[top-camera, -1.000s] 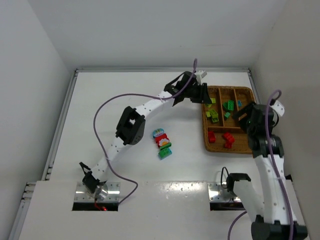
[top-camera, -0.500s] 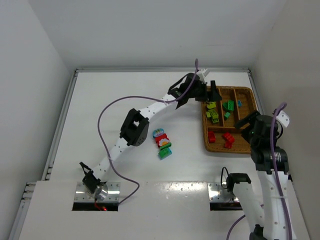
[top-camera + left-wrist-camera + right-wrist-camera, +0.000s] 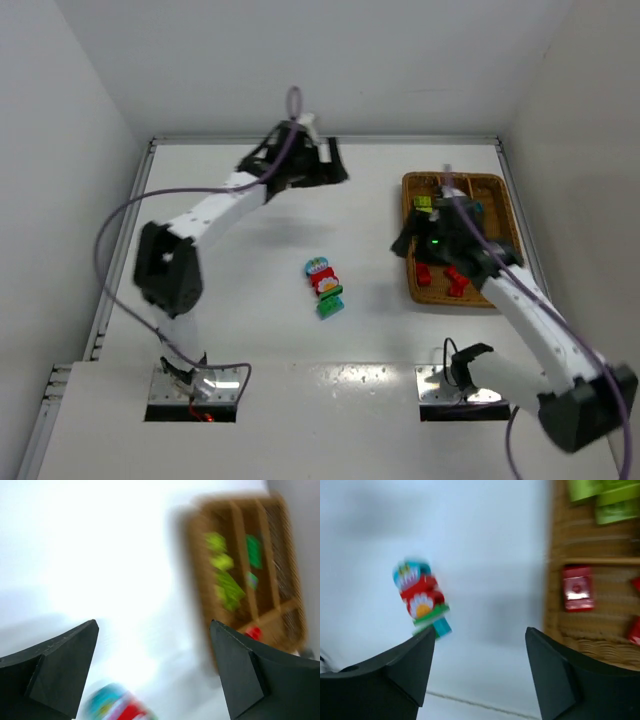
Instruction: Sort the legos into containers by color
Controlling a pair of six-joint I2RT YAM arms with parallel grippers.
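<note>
A stack of legos lies on the white table: teal, white printed, red, green and teal bricks joined together. It also shows blurred in the left wrist view, stack, and in the right wrist view, stack. The brown wicker tray holds red bricks near its front and lime bricks further back. My left gripper hangs open and empty far from the tray, left gripper. My right gripper hovers open and empty at the tray's left edge, right gripper.
In the left wrist view the tray shows lime bricks, a green brick and a red one in separate compartments. White walls enclose the table on three sides. A table seam runs under the right gripper.
The left gripper opened over the tray, then swung away left toward the far middle. The right arm swung from the tray's right side across to its left edge.
</note>
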